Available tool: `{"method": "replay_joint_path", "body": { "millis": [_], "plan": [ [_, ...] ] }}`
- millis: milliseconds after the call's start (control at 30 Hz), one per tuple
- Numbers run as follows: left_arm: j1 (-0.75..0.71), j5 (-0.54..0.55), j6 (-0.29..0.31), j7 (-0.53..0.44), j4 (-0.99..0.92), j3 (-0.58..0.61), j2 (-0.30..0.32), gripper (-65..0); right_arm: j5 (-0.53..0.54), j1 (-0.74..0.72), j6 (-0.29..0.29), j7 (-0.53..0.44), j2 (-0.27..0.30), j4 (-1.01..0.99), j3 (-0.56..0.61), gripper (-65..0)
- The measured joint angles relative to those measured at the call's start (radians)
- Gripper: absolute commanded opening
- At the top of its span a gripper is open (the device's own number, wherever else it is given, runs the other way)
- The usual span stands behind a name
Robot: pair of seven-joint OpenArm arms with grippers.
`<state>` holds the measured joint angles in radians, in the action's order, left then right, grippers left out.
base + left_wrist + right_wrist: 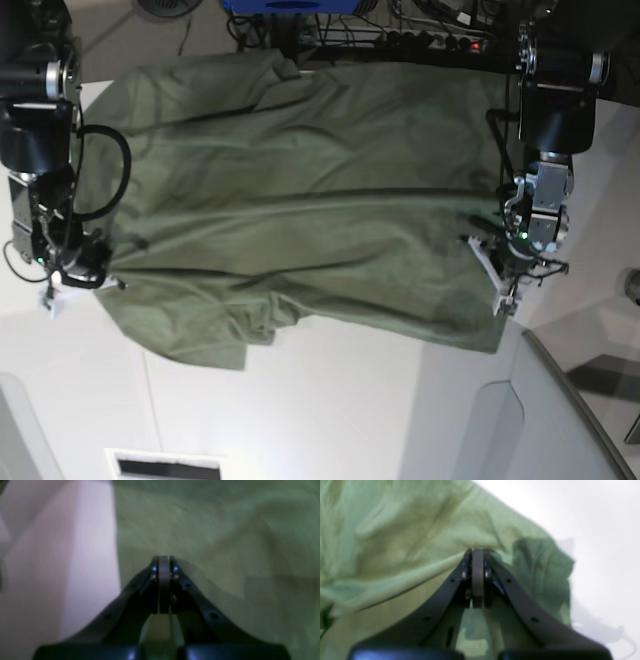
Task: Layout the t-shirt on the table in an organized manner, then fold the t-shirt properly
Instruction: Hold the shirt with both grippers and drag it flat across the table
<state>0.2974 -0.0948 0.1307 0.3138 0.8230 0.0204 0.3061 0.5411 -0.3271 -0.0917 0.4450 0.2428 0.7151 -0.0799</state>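
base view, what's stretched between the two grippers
The t-shirt, spread across the table from the right gripper to the left gripper; the base view shows it.

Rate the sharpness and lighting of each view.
Left wrist: dim and soft, the left tool and t-shirt both blurred. Right wrist: brighter, the table washed out, fabric smeared. Base: sharpest, evenly lit, creases readable.

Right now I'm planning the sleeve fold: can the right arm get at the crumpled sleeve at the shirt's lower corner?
Probably yes. The right tool is shut on the t-shirt just beside that bunched sleeve, with bare table only on its outer side.
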Motion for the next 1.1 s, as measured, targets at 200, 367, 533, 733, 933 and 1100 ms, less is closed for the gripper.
{"method": "replay_joint_path", "body": {
  "millis": [200,367,533,733,933,1100],
  "plan": [
    [0.149,-0.115,0.005,-0.127,-0.200,-0.004,-0.064,-65.0,-0.026,-0.044,-0.025,-0.199,0.037,-0.123,0.003,-64.4],
    [0.282,-0.155,0.004,-0.256,-0.405,-0.011,-0.116,-65.0,-0.038,-0.066,0.027,-0.306,0.068,-0.189,0.003,-64.4],
    [0.408,-0.155,-0.001,-0.328,-0.525,-0.013,-0.106,-65.0,-0.041,-0.111,0.119,-0.358,0.068,-0.192,0.003,-64.4],
    [0.424,-0.156,0.003,-0.220,-0.417,-0.015,-0.149,-65.0,-0.045,-0.119,0.138,-0.259,0.070,-0.056,0.003,-64.4],
    [0.065,-0.153,0.031,0.033,0.116,-0.015,-0.134,-65.0,-0.038,0.150,0.127,0.062,0.068,0.524,-0.007,-64.2],
    [-0.139,-0.143,0.150,0.216,0.441,-0.011,-0.150,-65.0,-0.025,0.280,0.146,0.303,0.068,0.845,-0.004,-64.2]
  ]
}}
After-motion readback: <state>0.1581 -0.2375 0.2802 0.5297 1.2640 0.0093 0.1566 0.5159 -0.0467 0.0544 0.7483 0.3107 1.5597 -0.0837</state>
